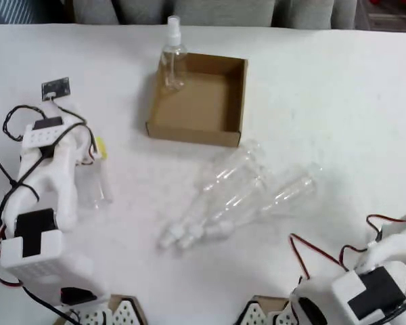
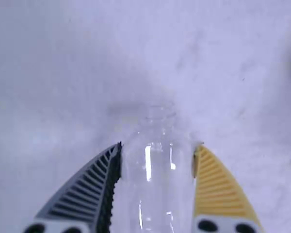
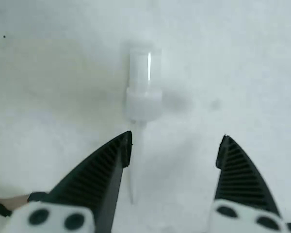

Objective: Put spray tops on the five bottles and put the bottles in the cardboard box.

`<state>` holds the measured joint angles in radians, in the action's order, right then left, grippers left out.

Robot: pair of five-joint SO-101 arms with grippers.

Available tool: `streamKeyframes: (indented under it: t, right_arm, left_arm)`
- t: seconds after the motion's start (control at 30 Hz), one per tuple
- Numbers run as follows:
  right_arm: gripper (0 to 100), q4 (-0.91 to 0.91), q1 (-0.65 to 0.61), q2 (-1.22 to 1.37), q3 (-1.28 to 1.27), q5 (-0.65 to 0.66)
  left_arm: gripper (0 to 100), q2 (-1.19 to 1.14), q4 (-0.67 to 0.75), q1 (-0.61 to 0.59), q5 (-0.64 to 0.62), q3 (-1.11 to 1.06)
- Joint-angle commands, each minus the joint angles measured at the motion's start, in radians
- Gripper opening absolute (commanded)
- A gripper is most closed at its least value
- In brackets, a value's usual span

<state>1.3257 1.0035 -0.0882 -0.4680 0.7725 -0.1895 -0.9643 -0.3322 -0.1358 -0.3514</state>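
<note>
Clear plastic bottle point(image 2: 157, 187), uncapped, sits clenched in our left gripper point(image 2: 158, 147), we judge to steady its neck for capping; our right gripper point(image 3: 177, 138) hangs released over the white spray top point(image 3: 144, 92) lying on the table point(image 1: 325, 81); one capped bottle point(image 1: 172, 59) stands in the brown cardboard box point(image 1: 189, 132).

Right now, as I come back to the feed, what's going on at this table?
The left gripper is closed on an uncapped bottle with its neck open. The right gripper hangs open over a loose spray top lying on the table. One capped bottle stands in the cardboard box. A cluster of clear bottles lies on the table near the box.
</note>
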Motion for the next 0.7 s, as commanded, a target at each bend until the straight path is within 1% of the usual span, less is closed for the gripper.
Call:
streamKeyframes:
  t: [0.0,0.13,0.3,0.37,0.47,0.63,0.67]
  right_arm:
    - [23.7,0.061,0.015,-0.062,0.041,-0.023]
    - [23.1,0.061,0.005,-0.070,0.040,-0.066]
    - [12.7,0.039,0.005,-0.064,0.040,-0.072]
    - [10.4,0.005,-0.004,-0.062,0.040,-0.072]
    - [11.5,-0.064,-0.022,-0.059,0.031,-0.071]
    - [12.3,-0.114,-0.073,-0.061,-0.057,0.034]
    - [12.3,-0.133,-0.082,-0.061,-0.078,0.031]
  left_arm:
    - [4,0.005,0.023,0.005,0.011,0.009]
    - [4,0.005,0.023,0.005,0.011,0.008]
    - [4,0.005,0.023,0.005,0.011,0.006]
    - [4,0.005,0.023,0.005,0.011,0.006]
    - [4,0.005,0.023,0.005,0.011,0.006]
    - [4,0.005,0.023,0.005,0.012,0.006]
    - [4,0.005,0.023,0.005,0.012,0.006]
